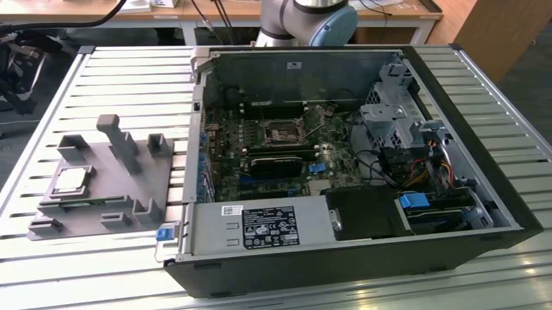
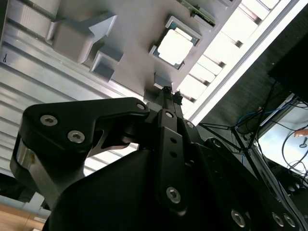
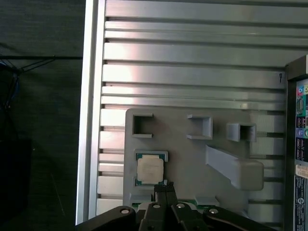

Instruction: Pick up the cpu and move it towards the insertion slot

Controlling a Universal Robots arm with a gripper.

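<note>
CPU (image 1: pixel 72 179) lies flat in its square seat on the grey tray (image 1: pixel 103 174), not lifted, with its silvery top facing up.

Slatted metal table (image 1: pixel 129 71) is the biggest thing, and it carries everything else. On it, toward the exterior view's right, lies the open computer case (image 1: pixel 483 116) with 1 side off, so the green motherboard (image 1: pixel 258 152) shows inside. A grey box with a label (image 1: pixel 258 226) sits at the near edge of the case. The robot arm (image 1: pixel 311 19) stands behind the case.

The tray sits on the table just beside the case, on the exterior view's left. It has several upright posts, and 1 tall post (image 1: pixel 116 139) stands near its middle.

The insertion slot (image 1: pixel 282 134) is on the motherboard, a small square with a metal frame and a dark centre. It is well apart from the chip.

In both wrist views the gripper (image 3: pixel 164 185) (image 2: pixel 168 91) hangs over the tray, near the CPU (image 3: pixel 150 169) (image 2: pixel 175 47). Its 2 fingers are pressed together and nothing is between them. The tips do not hold the chip.
</note>
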